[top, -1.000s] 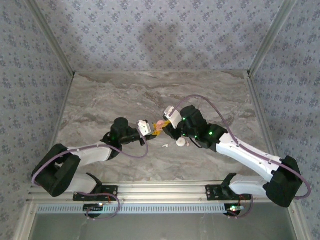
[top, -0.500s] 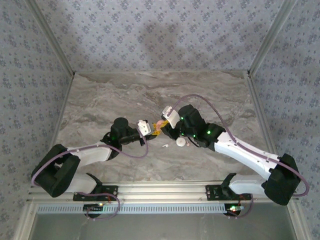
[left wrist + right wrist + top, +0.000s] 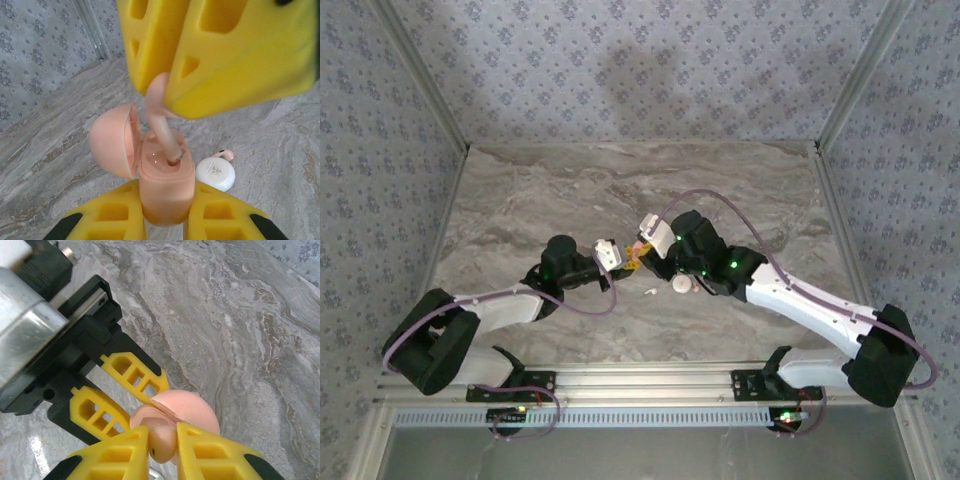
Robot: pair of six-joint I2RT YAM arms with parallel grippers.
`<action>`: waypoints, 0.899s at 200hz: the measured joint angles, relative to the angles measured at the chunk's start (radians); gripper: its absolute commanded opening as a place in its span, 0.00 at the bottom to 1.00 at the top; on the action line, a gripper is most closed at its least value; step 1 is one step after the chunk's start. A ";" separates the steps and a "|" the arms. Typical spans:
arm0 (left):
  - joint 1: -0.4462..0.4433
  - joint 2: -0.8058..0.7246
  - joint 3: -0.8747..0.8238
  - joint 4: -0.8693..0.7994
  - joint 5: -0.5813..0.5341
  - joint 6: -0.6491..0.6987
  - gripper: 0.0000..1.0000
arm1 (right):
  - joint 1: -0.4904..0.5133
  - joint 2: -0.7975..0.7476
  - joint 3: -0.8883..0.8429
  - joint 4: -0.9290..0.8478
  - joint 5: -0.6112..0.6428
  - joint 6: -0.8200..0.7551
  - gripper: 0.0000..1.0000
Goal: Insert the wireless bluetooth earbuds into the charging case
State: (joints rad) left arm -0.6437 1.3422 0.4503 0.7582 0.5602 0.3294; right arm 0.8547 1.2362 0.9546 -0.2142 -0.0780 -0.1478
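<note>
My left gripper (image 3: 165,202) is shut on a pink charging case (image 3: 165,187), held upright with its round lid (image 3: 112,142) swung open to the left. My right gripper (image 3: 162,440) is shut on a pink earbud (image 3: 162,444) above the case. The earbud's stem (image 3: 165,137) reaches down into a slot in the case top. In the top view both grippers meet at mid-table, left gripper (image 3: 631,263) and right gripper (image 3: 643,249). A second pink earbud (image 3: 227,153) lies on the table. A tiny white earbud (image 3: 648,291) lies just in front of the grippers.
A round white disc (image 3: 215,173) sits on the marble table (image 3: 520,200) just right of the case, touching the loose pink earbud. Patterned walls and metal frame posts (image 3: 420,80) enclose the table on three sides.
The right arm has crept slightly left, toward the left gripper and the case. The left arm has held still with the case.
</note>
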 measured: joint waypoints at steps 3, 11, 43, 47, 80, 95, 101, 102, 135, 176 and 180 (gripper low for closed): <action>0.000 -0.002 0.000 0.000 0.000 -0.001 0.12 | 0.001 0.000 0.000 0.000 0.004 0.000 0.19; 0.000 -0.006 0.000 -0.002 -0.003 -0.001 0.12 | 0.003 0.002 0.000 0.000 0.012 -0.003 0.19; 0.000 -0.010 0.000 -0.005 -0.008 -0.002 0.12 | 0.011 0.003 0.000 0.000 0.038 -0.004 0.19; 0.000 -0.011 0.000 -0.005 -0.010 -0.001 0.12 | 0.011 0.003 0.000 0.000 0.040 -0.004 0.19; 0.000 -0.012 0.000 -0.007 -0.011 -0.002 0.12 | 0.015 0.003 0.000 0.000 0.049 -0.008 0.19; 0.000 -0.012 0.000 -0.007 -0.011 -0.002 0.12 | 0.021 0.003 0.000 0.000 0.057 -0.011 0.19; 0.000 -0.012 0.000 -0.007 -0.011 -0.002 0.12 | 0.024 0.003 0.000 0.000 0.061 -0.011 0.19; 0.000 -0.012 0.000 -0.007 -0.011 -0.002 0.12 | 0.025 0.003 0.000 0.000 0.063 -0.012 0.19; 0.000 -0.013 0.000 -0.008 -0.013 -0.002 0.12 | 0.043 0.011 0.008 -0.002 0.090 -0.026 0.19; 0.000 -0.021 0.000 -0.021 -0.032 -0.012 0.12 | 0.050 0.023 0.013 -0.004 0.113 -0.025 0.19; 0.000 -0.022 0.000 -0.022 -0.034 -0.013 0.12 | 0.050 0.023 0.013 -0.004 0.113 -0.025 0.19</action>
State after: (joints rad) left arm -0.6437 1.3205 0.4503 0.7364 0.5266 0.3161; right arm 0.9043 1.2587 0.9676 -0.2180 0.0349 -0.1726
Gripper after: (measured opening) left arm 0.172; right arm 0.187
